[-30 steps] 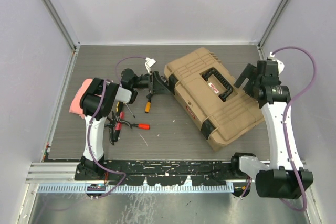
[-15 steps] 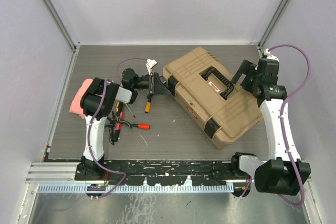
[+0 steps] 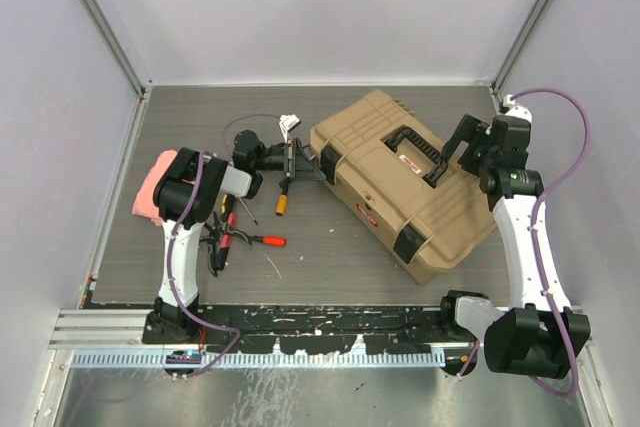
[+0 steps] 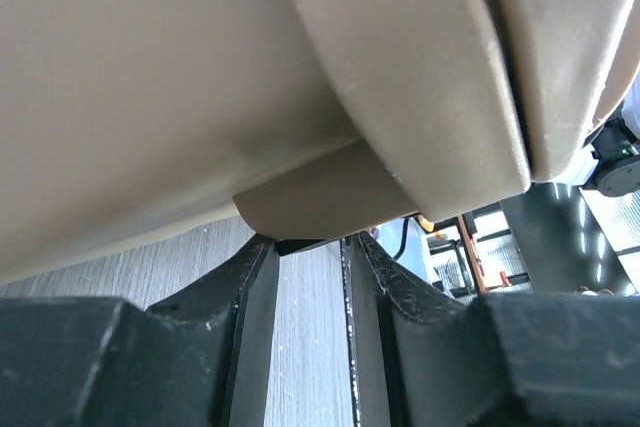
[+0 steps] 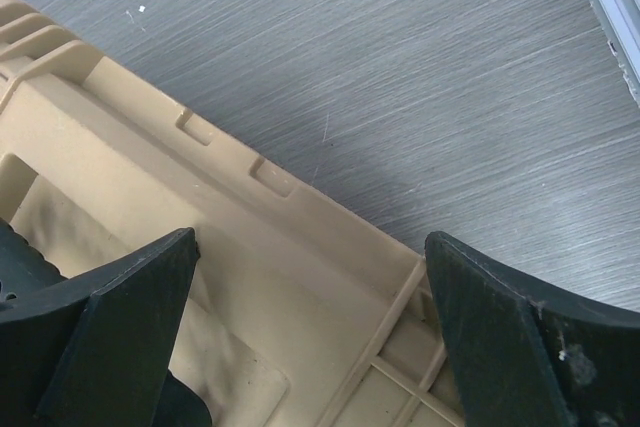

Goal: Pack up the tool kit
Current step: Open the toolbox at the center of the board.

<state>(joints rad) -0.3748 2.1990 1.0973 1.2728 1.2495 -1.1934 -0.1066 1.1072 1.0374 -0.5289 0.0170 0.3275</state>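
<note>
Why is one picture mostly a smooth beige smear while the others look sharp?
Left wrist view: the tan ribbed hard-plastic case sits almost against the lens, so it looks soft and featureless. Right wrist view: the grain of the grey brushed table is crisp. Top view: even light, faint shadows, everything sharp.

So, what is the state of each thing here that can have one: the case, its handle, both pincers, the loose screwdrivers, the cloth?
tan case: lid closed, lying flat.
carry handle: folded down on the lid.
left pincer: jaws narrowed at the case's left corner; grip cannot be told.
right pincer: wide open over the case's rim.
orange-handled screwdriver: lying loose, unpacked.
red-handled screwdriver: lying loose, unpacked.
pink cloth: folded.
</note>
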